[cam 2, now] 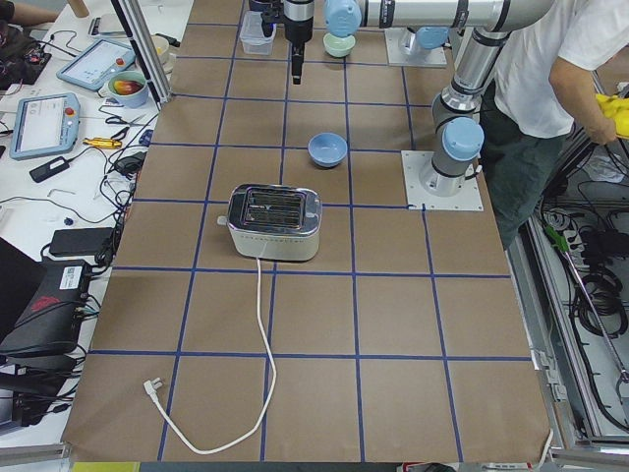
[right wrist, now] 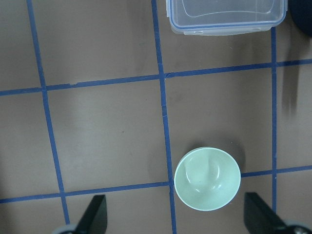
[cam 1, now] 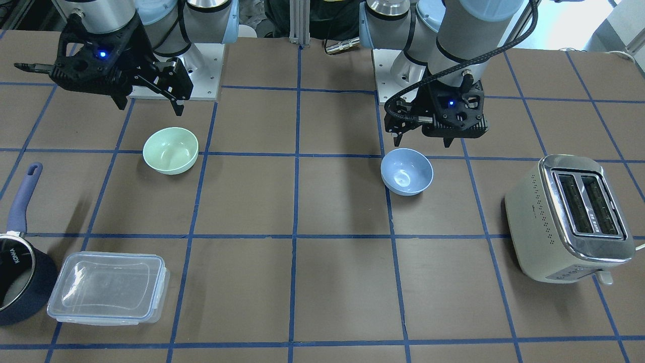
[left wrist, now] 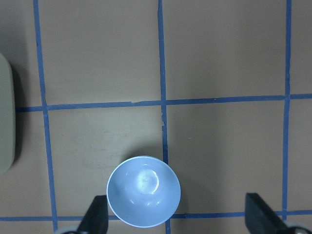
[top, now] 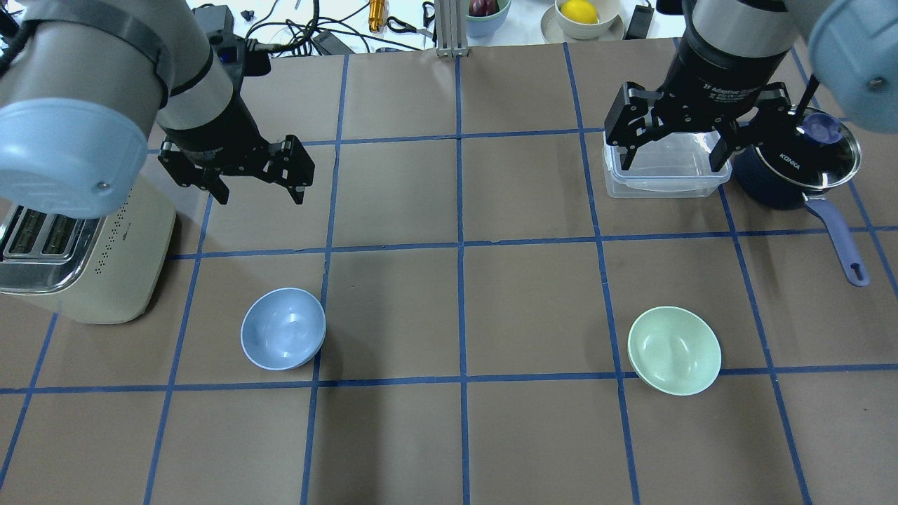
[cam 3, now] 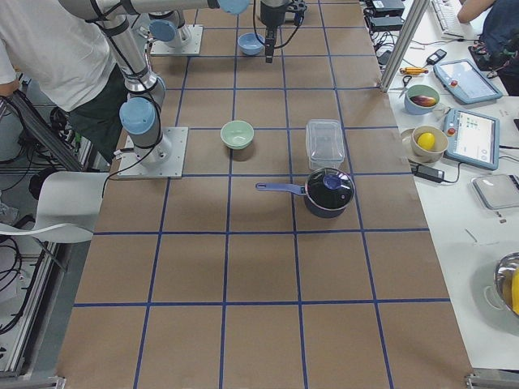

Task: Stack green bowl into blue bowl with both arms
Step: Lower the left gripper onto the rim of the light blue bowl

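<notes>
The green bowl (top: 674, 350) stands upright on the table on my right side; it also shows in the front view (cam 1: 170, 150) and the right wrist view (right wrist: 207, 179). The blue bowl (top: 283, 338) stands upright on my left side, also seen in the front view (cam 1: 406, 171) and the left wrist view (left wrist: 144, 191). My left gripper (top: 259, 195) is open and empty, high above the table, beyond the blue bowl. My right gripper (top: 670, 163) is open and empty, high above the table, beyond the green bowl. The bowls are far apart.
A cream toaster (top: 84, 259) stands at my far left with its cord trailing. A clear lidded container (top: 666, 175) and a navy saucepan (top: 793, 168) stand at my far right, beyond the green bowl. A person (cam 2: 550, 69) stands behind the robot bases.
</notes>
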Robot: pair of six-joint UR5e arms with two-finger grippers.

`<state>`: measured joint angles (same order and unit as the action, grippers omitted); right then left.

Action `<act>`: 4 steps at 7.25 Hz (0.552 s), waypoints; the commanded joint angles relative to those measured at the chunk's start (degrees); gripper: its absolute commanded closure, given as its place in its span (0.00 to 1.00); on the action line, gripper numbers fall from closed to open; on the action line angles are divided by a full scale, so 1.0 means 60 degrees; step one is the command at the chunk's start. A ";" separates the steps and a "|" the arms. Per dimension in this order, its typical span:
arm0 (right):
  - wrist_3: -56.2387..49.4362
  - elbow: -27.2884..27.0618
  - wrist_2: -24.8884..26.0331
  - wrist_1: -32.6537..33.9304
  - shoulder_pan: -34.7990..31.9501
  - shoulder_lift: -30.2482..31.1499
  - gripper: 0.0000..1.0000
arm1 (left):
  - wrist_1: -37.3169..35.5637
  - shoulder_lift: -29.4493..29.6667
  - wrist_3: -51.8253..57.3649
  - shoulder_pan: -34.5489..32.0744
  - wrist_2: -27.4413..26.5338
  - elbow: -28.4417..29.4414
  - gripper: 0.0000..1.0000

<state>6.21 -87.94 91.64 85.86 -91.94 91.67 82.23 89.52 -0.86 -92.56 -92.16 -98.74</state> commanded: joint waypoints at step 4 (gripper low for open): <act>-0.1675 0.0713 -0.0171 -0.0042 0.0147 -0.0865 0.00 | -0.7750 0.0562 -0.0339 -0.0130 0.0124 -0.6385 0.00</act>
<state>-0.73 -83.27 90.59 86.02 -91.28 86.93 45.67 91.54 -2.03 -93.24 -91.93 -128.54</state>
